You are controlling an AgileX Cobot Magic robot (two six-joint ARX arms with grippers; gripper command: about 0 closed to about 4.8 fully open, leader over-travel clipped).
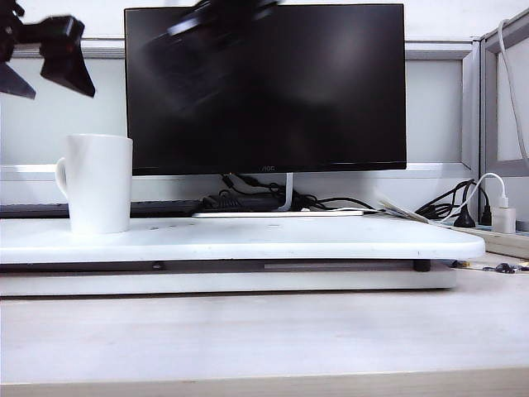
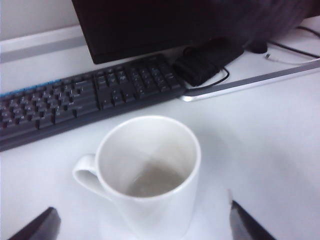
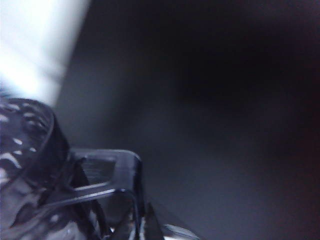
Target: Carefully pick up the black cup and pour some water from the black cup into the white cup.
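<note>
**After the pour: black cup carried back to be set down**

The right gripper (image 3: 107,200) is pinched on the handle of the black cup (image 3: 27,165); its mottled wall fills the lower left of the right wrist view. In the exterior view the cup and arm appear only as a dark motion smear (image 1: 219,29) at the top centre, in front of the monitor (image 1: 264,87), so tilt and fill level cannot be read. No water is visible in any view.

The left gripper (image 1: 37,62) hangs at the upper left of the exterior view with its fingers spread wide and holding nothing. Its two fingertips (image 2: 35,227) show in the bottom corners of the left wrist view, either side of the white cup (image 2: 150,175) and apart from it.

The white cup (image 1: 97,184) stands upright at the left of the exterior view, handle to the left. Its bottom shows a greyish patch that may be water.

Procedure, as judged:
- Lower the black cup upright to the board, clear of the white cup, before letting go
- Roll the wrist slowly; a handle grip leaves the cup free to swing
- Keep the left gripper clear of the black cup

The cup rests on a white raised board (image 1: 331,240) on a pale desk (image 1: 264,331). A keyboard (image 2: 75,97), cables and a charger (image 1: 502,219) lie nearby, so spillage is a risk
</note>
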